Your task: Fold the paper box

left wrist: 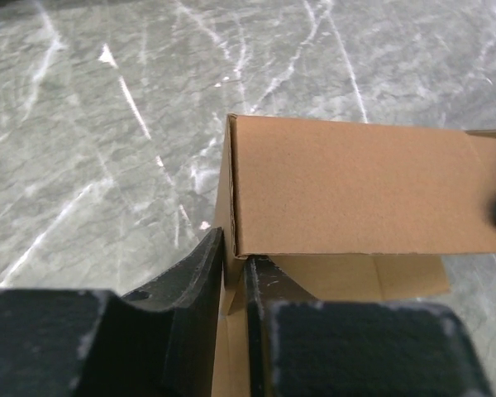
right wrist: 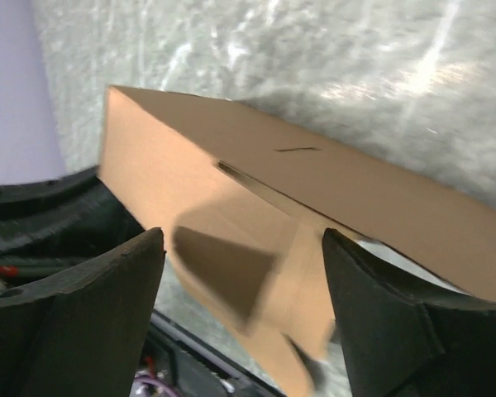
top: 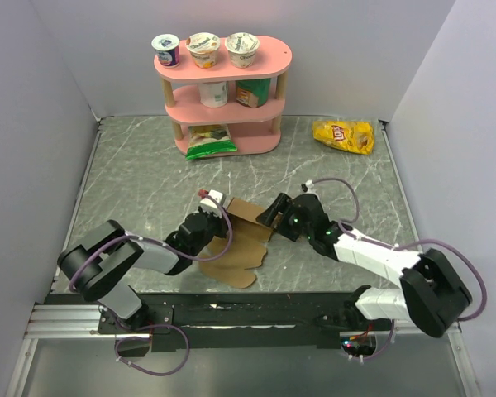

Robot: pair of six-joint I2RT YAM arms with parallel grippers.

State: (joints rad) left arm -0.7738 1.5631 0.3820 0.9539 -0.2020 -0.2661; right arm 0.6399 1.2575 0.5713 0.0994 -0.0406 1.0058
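- Step in hand, as far as I can judge: getting the first walls up. The paper box (top: 241, 246) is mostly a flat brown sheet in the middle of the marble table (top: 140, 174), just in front of the arm bases, with one panel at its far end creased up off the surface.
- Left gripper (left wrist: 234, 263) – jaws pinched nearly together on the thin cardboard edge at the corner of that raised panel, so it's gripping the box. The panel's broad face runs off to the right from the fingers.
- Right gripper (right wrist: 244, 236) – jaws spread wide, holding nothing. The standing panel and a loose flap sit in the gap between its fingers, apparently touching neither.
- Next move probably calls for the left pinch to hold that corner steady while the right closes on or pushes the neighbouring flap along its crease – gently, since thin card will likely buckle.
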